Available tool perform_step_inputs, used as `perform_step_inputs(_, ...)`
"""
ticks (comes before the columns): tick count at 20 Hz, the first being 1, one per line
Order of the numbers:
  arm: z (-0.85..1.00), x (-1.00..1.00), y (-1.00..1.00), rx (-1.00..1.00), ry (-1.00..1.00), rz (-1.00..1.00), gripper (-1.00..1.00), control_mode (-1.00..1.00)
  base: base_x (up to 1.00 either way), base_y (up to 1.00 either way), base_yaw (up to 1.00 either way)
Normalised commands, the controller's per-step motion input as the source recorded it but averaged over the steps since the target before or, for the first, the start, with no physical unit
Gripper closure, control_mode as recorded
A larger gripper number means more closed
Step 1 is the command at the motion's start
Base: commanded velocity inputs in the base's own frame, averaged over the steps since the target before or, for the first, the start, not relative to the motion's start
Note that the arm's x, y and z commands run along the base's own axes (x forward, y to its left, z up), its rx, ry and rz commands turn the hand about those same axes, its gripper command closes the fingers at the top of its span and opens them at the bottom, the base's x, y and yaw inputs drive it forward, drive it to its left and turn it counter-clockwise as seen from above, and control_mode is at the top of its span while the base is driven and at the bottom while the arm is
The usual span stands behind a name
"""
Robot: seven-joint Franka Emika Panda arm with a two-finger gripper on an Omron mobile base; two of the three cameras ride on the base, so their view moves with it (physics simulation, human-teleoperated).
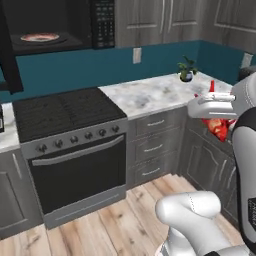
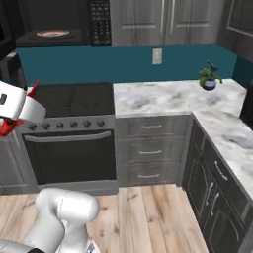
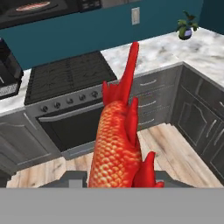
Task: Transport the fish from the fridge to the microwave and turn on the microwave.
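My gripper [image 3: 120, 180] is shut on the fish [image 3: 117, 151], a bright red-orange scaly body whose tail fin points up toward the stove. The fish hangs under my white hand at the right of the left base view, fish [image 1: 218, 128], gripper [image 1: 220, 122]. In the right base view it shows at the far left edge, fish [image 2: 6, 126]. The black microwave [image 1: 102, 22] sits high on the wall above the stove, far from my hand. Its door [image 1: 10, 55] is swung open to the left, and a round plate [image 1: 40, 37] lies in the cavity. The fridge is out of view.
A black stove [image 1: 65, 112] with an oven below stands under the microwave. A marble counter [image 1: 150, 92] runs right and turns the corner, with a small potted plant [image 1: 186, 70] on it. Grey drawers [image 1: 155, 145] sit underneath. A black appliance [image 3: 6, 72] stands left of the stove.
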Motion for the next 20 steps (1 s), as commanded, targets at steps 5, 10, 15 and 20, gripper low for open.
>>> perform_step_inputs(5, 0.00, 0.00, 0.00, 0.00, 0.00, 0.00, 1.00, 1.00, 0.10, 0.16, 0.41)
perform_step_inputs(10, 0.00, 0.00, 0.00, 0.00, 0.00, 0.00, 1.00, 1.00, 0.21, 0.25, 0.34)
perform_step_inputs(15, 0.00, 0.00, 0.00, 0.00, 0.00, 0.00, 1.00, 1.00, 0.24, 0.26, 0.23)
perform_step_inputs(20, 0.00, 0.00, 0.00, 0.00, 0.00, 0.00, 1.00, 1.00, 0.08, 0.10, 0.05)
